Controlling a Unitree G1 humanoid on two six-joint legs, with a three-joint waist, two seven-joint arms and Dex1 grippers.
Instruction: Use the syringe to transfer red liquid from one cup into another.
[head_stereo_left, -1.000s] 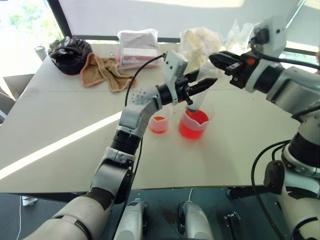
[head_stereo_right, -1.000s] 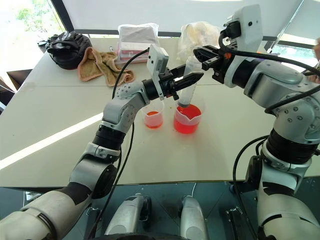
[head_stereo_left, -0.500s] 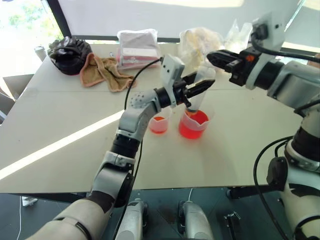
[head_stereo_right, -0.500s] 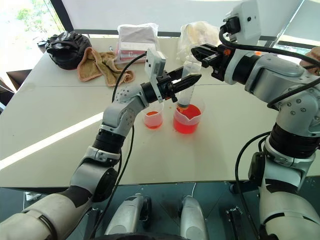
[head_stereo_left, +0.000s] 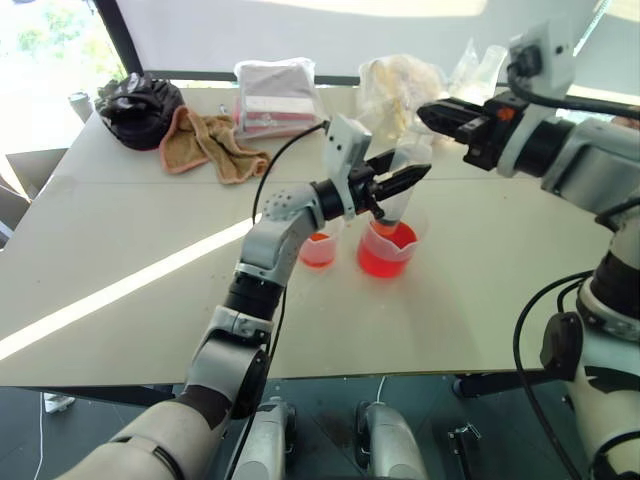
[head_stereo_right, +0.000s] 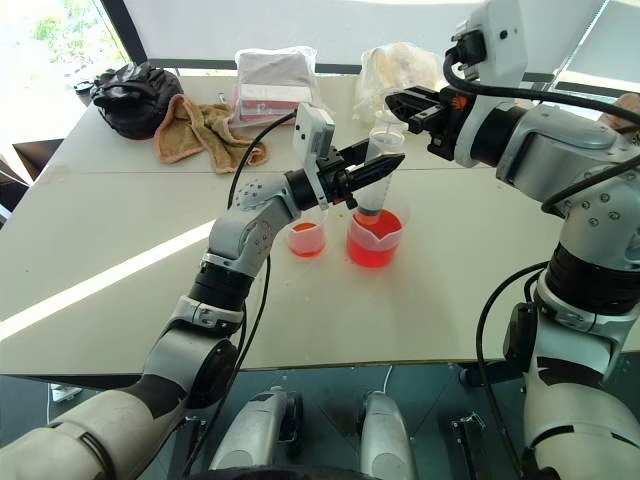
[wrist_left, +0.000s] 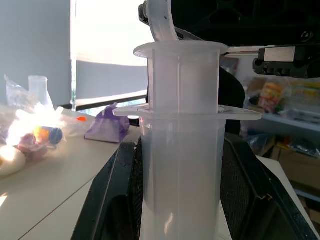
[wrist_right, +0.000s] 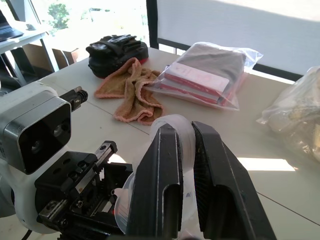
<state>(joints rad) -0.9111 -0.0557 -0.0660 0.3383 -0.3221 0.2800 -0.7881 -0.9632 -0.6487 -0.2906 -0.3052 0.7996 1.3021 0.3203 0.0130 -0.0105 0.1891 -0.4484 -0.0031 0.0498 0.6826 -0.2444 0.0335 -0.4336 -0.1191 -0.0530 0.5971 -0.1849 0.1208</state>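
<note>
Red liquid (head_stereo_right: 372, 248) sits in the wider beaker (head_stereo_right: 375, 240) near mid-table; narrower beaker (head_stereo_right: 307, 238) just beside it on the robot's left holds a shallow layer of the same. Syringe (head_stereo_right: 376, 178) stands nearly upright with its tip down in the wider beaker, barrel looks clear. Left gripper (head_stereo_right: 375, 170) is clamped on the barrel, fingers (wrist_left: 120, 200) snug either side below the flange. Right gripper (head_stereo_right: 400, 103) is pinched closed on the plunger top above it. Further back: tan towel (head_stereo_right: 205, 130), black bag (head_stereo_right: 135, 95), bagged pink-and-white packs (head_stereo_right: 272, 88), crumpled clear bag (head_stereo_right: 400, 68) at the table's (head_stereo_right: 120, 240) far edge.
</note>
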